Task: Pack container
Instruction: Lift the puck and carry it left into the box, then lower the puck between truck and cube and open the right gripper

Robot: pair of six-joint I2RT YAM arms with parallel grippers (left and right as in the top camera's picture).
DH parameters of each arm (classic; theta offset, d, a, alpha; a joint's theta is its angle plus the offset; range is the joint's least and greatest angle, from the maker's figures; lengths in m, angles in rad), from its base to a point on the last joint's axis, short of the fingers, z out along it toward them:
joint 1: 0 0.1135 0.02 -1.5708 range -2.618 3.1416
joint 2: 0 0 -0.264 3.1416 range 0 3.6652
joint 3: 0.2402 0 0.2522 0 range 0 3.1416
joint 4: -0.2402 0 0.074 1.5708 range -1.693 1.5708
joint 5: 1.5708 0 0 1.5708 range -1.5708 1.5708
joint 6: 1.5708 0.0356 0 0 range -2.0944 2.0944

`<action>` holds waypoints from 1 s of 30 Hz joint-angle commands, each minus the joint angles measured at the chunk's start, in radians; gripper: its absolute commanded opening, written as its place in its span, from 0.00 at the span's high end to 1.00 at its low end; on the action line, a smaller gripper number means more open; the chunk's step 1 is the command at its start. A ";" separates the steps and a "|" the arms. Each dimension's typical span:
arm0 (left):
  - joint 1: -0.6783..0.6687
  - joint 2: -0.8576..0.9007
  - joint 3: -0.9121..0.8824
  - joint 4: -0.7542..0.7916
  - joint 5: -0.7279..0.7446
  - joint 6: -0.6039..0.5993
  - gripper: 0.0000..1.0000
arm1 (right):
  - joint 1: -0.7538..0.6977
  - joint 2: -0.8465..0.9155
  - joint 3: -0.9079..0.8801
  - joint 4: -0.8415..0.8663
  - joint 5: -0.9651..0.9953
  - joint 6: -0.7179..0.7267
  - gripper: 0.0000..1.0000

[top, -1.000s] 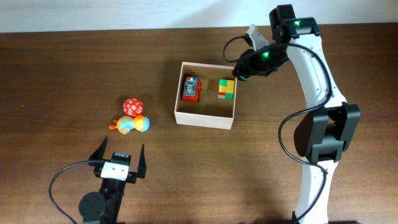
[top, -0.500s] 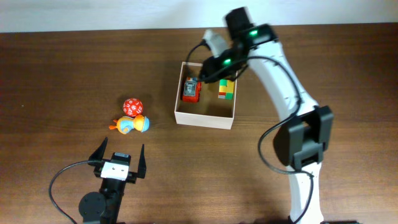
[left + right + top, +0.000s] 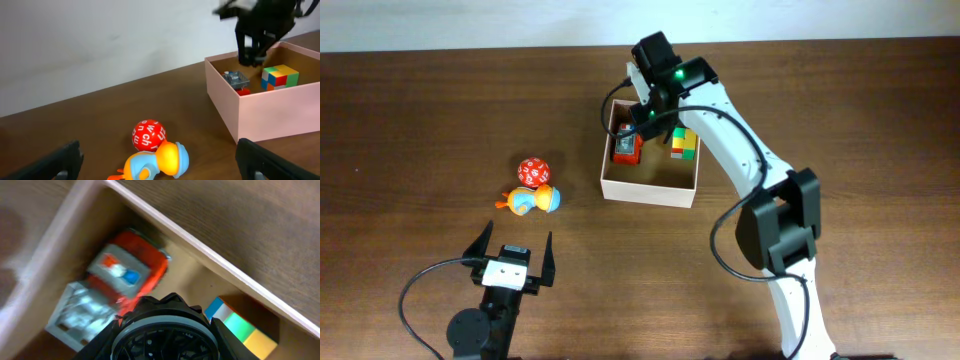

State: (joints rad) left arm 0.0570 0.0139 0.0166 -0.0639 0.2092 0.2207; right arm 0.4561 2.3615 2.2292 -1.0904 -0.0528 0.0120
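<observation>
Overhead view of a dark wooden table (image 3: 420, 100). The right arm, white with black joints, rises from the lower right of the frame and reaches diagonally to the upper centre. There its wrist bends down, so the right gripper (image 3: 642, 118) hangs over the upper left corner of the container (image 3: 648, 192). The gripper is blurred and mostly hidden by its own wrist. Its jaws are closed on a round black object.

The left gripper (image 3: 516, 240) rests at the lower left of the frame with its two black fingers spread wide and nothing between them. It is well apart from the container.

The container sits upper centre. It is a square, shallow, open box with thin pale walls and a tan cardboard floor. Inside, directly beneath the right gripper, lies a boxy red toy truck (image 3: 625, 150) with a grey back. Beside it, on the right, sits a cube (image 3: 684, 145) of glossy coloured squares.

Left of the container, on the bare wood, lie a round red ball (image 3: 532, 170) with white markings and, just below it, a smooth blue and orange duck toy (image 3: 532, 201).
</observation>
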 commanded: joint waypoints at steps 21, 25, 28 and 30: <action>-0.004 -0.007 -0.007 0.000 -0.004 0.013 0.01 | -0.013 0.087 0.001 0.027 0.055 0.034 0.41; -0.004 -0.007 -0.007 0.000 -0.004 0.013 0.01 | -0.013 0.087 0.001 0.027 0.054 0.034 0.41; -0.004 -0.007 -0.007 0.000 -0.004 0.013 0.01 | -0.013 0.087 0.002 0.025 0.054 0.034 0.41; -0.004 -0.007 -0.007 0.000 -0.004 0.013 0.01 | -0.012 0.086 0.010 0.009 0.053 0.034 0.40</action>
State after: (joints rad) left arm 0.0570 0.0139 0.0166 -0.0639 0.2092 0.2207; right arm 0.4511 2.4405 2.2288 -1.0702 -0.0151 0.0422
